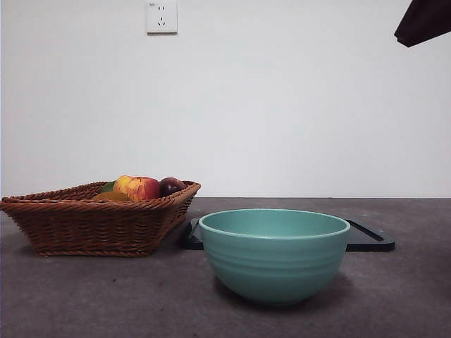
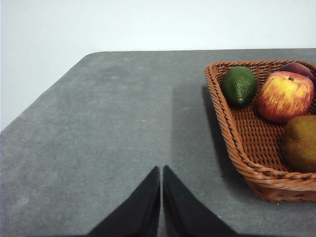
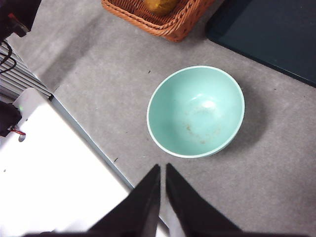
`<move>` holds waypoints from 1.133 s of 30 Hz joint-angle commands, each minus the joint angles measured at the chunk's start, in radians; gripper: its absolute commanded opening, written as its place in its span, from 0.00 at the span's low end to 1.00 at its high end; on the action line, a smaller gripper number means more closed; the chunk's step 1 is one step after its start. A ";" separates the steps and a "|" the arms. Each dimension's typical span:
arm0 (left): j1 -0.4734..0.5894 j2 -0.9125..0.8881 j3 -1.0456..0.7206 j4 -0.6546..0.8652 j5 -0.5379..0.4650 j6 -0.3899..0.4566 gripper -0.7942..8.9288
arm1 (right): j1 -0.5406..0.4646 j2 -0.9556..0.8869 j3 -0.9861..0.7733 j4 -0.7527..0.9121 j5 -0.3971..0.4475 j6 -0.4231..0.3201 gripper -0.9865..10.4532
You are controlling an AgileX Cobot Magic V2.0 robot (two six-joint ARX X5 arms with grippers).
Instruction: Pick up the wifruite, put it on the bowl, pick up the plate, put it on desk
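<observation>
The bowl [image 1: 274, 255] stood upright on the desk [image 1: 84, 296], near the front edge, w/ nothing in it; the right wrist view showed only a few faint brownish marks on its pale inside. Just behind it lay a flat black tray [image 1: 370, 238], partly hidden by the bowl, also bare. To one side of the bowl sat a brown wicker basket [image 1: 91, 225], its near corner close to the tray but whether touching couldn't be told. In the basket lay a red-and-yellow apple [image 2: 285, 96], a dark green avocado-like fruit [image 2: 239, 84], a brownish-yellow fruit [image 2: 301, 143] and a dark red fruit [image 2: 297, 68] behind the apple, mostly hidden. The left gripper [image 2: 161, 170] hung above bare desk beside the basket, apart from it, jaws pressed together w/ only a thin slit between the tips, holding nothing. The right gripper [image 3: 163, 168] hung over the desk's front edge just short of the bowl, jaws likewise closed tip to tip, holding nothing. In the front view only a dark arm tip [image 1: 423, 21] showed at a top corner; it was the right arm's. A wall socket [image 1: 161, 17] sat on the white wall behind.
</observation>
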 commanded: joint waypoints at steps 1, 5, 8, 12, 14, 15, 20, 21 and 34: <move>0.003 -0.001 -0.021 -0.005 -0.002 -0.005 0.09 | 0.006 0.006 0.017 0.010 -0.002 -0.011 0.09; 0.003 -0.001 -0.021 -0.005 -0.002 -0.005 0.09 | 0.006 0.006 0.017 0.010 -0.002 -0.011 0.09; 0.003 -0.001 -0.021 -0.005 -0.002 -0.005 0.09 | 0.006 0.006 0.017 0.010 -0.002 -0.011 0.09; 0.003 -0.001 -0.021 -0.005 -0.002 -0.005 0.09 | 0.006 0.006 0.017 0.010 -0.002 -0.011 0.09; 0.003 -0.001 -0.021 -0.005 -0.002 -0.005 0.09 | 0.003 0.003 0.017 0.016 0.003 -0.043 0.09; 0.003 -0.001 -0.021 -0.005 -0.002 -0.005 0.09 | -0.007 -0.002 0.017 0.022 0.009 -0.059 0.09; 0.003 -0.001 -0.021 -0.006 -0.002 -0.005 0.09 | -0.136 -0.060 -0.007 0.172 0.051 -0.122 0.09; 0.003 -0.001 -0.021 -0.005 -0.002 -0.005 0.09 | -0.176 -0.081 -0.021 0.220 0.051 -0.121 0.09; 0.003 -0.001 -0.021 -0.005 -0.002 -0.005 0.09 | -0.562 -0.465 -0.474 0.732 0.116 -0.159 0.09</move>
